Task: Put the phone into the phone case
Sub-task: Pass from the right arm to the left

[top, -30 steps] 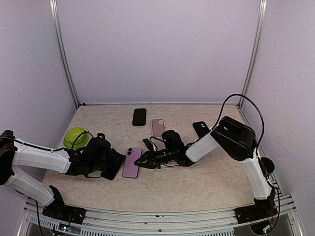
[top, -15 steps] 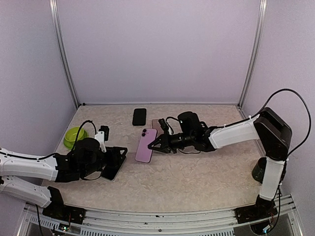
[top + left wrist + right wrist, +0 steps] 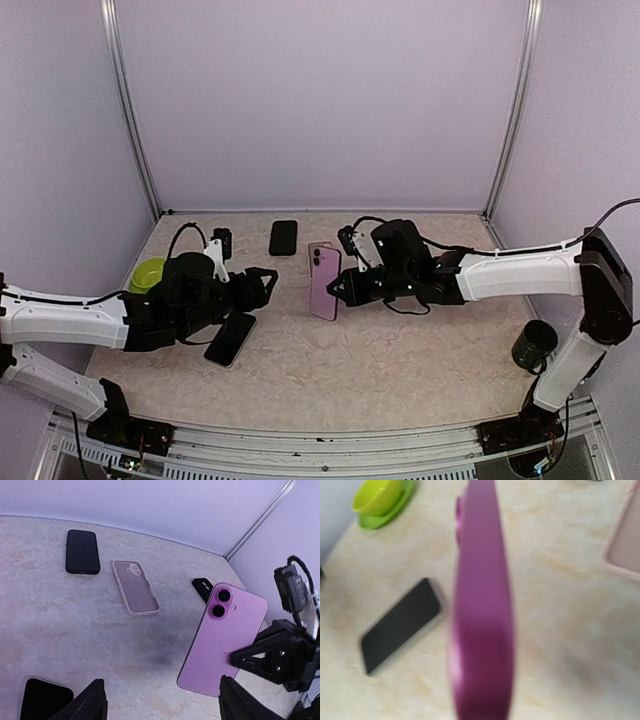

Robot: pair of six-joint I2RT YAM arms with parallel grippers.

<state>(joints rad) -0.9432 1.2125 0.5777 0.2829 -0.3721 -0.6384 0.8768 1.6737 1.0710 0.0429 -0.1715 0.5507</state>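
Note:
My right gripper (image 3: 343, 288) is shut on the purple phone (image 3: 324, 283), holding it upright by one long edge above the table's middle. From the left wrist, the phone (image 3: 225, 640) shows its back and twin camera lenses. Seen from the right wrist, the phone (image 3: 482, 605) is edge-on, blurred, and hides the fingers. The pale pink phone case (image 3: 136, 586) lies flat, open side up, just behind the phone (image 3: 316, 248). My left gripper (image 3: 262, 285) stands open and empty a short way left of the phone, not touching it.
A black-screened phone (image 3: 230, 340) lies flat below the left gripper. Another black phone or case (image 3: 283, 237) lies at the back. A green bowl (image 3: 150, 272) sits far left, a dark cup (image 3: 531, 345) far right. A small black item (image 3: 202, 588) lies beyond the pink case.
My right gripper has lifted the purple phone off the table, stood it upright and carried it toward the pink case. My left gripper opened and rose.

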